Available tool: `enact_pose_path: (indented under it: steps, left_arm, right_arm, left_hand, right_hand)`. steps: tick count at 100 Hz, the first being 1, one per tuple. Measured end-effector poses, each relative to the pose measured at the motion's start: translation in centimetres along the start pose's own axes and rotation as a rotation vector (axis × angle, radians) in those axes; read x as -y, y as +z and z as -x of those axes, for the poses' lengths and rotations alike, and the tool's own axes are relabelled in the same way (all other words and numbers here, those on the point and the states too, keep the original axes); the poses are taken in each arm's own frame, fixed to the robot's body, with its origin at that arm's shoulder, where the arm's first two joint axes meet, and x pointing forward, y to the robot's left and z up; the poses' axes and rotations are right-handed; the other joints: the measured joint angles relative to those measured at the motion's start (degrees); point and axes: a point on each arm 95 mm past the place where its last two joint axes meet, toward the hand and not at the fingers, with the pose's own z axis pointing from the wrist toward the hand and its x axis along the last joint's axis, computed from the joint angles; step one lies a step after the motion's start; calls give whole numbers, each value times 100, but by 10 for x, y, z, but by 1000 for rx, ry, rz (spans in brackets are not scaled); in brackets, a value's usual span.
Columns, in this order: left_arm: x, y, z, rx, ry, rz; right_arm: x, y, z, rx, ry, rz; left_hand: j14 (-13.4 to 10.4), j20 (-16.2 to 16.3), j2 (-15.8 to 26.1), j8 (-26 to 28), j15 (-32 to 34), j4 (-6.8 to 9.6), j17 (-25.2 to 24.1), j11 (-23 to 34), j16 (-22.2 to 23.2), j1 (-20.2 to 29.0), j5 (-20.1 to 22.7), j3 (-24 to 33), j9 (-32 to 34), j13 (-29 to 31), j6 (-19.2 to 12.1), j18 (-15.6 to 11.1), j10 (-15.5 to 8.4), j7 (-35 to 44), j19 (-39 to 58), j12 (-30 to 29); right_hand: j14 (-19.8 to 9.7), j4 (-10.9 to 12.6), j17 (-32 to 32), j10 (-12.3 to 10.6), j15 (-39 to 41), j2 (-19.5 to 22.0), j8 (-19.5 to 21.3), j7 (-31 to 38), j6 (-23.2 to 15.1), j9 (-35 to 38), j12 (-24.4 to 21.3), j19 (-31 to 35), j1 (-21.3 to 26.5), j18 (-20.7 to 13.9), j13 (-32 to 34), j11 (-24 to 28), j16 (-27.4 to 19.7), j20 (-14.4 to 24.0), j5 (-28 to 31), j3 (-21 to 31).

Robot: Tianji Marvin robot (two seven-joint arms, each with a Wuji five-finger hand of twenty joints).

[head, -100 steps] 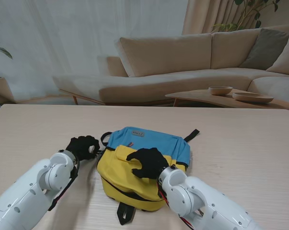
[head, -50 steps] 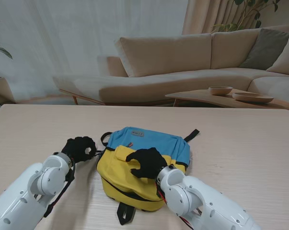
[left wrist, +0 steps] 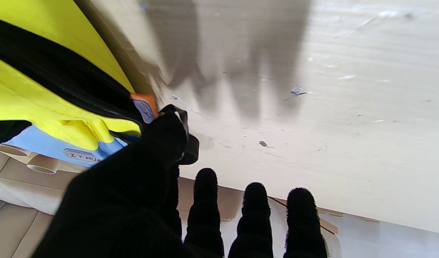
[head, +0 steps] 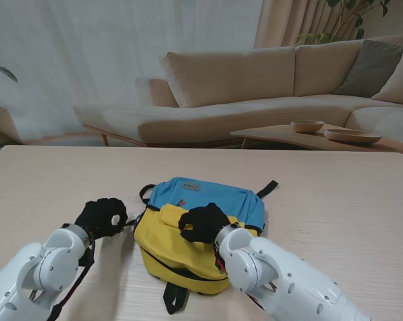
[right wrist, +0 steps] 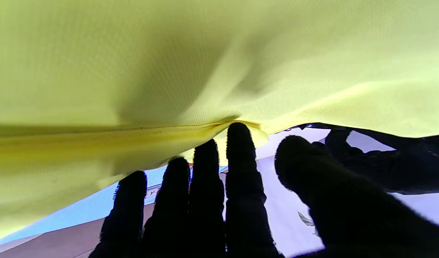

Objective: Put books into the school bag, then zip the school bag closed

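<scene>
Near the lower middle of the stand's frame lies the school bag (head: 198, 234), blue at its far half, yellow toward the camera, flat on the table (head: 335, 194). No books are visible, so I judge packing done and zipping underway. On the yellow front panel rests the right hand (head: 202, 224), fingers pressing fabric, probably steadying it; nothing is clasped. At the bag's left edge, the left hand (head: 101, 217) pinches the zipper pull (left wrist: 185, 143) between thumb and forefinger, its other 3 fingers extended.

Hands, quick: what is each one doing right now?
Left hand: pinching the zipper pull at the school bag's side.
Right hand: pressing on the bag's yellow pocket; whether it grips, cannot be told.
</scene>
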Motion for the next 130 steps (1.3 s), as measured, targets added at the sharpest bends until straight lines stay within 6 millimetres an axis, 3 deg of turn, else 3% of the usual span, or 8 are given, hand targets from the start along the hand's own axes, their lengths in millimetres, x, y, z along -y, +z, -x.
enact_pose_path:
  steps: [51,73,106,130]
  left_arm:
    - [-14,-46,-4,31,-14,-50]
    - [-14,-62,-16,6,-54,-50]
    - [-17,-84,-36,-36,-30,76]
    - [-22,-89,-40,7,-16,123]
  right_arm:
    - [-3,1,-4,17,-27,-13]
    - [-4,2,-5,20,-32,-19]
    - [-4,1,-6,24,-30,-19]
    - [-4,1,-6,27,-25,-17]
  left_hand:
    - [0,60,-6,48,-59,-1,-7,10,1,-11,0,58,72,0,66,0,19,2,-68,50]
    - [1,89,-5,57,-61,-1,-7,10,1,-4,0,58,80,0,194,0,124,2,-70,52]
    - [9,202,-6,74,-61,-1,-7,166,17,-2,1,58,444,6,307,0,155,2,-69,185]
    - [62,204,6,74,-61,-1,-7,233,34,20,1,58,451,7,630,0,222,2,-69,317]
  right_hand:
    - [0,1,174,-7,-71,7,34,-71,17,193,-37,-2,0,70,132,-124,-15,-1,108,-219]
    - [2,65,189,-8,-72,7,58,-110,23,193,-39,-2,0,96,132,-132,-16,-1,109,-219]
    - [2,66,190,-8,-73,7,60,-118,53,194,-40,-3,0,96,133,-139,-17,-3,113,-219]
    - [2,66,190,-8,-73,7,62,-119,58,198,-40,-4,0,96,133,-139,-17,-3,125,-219]
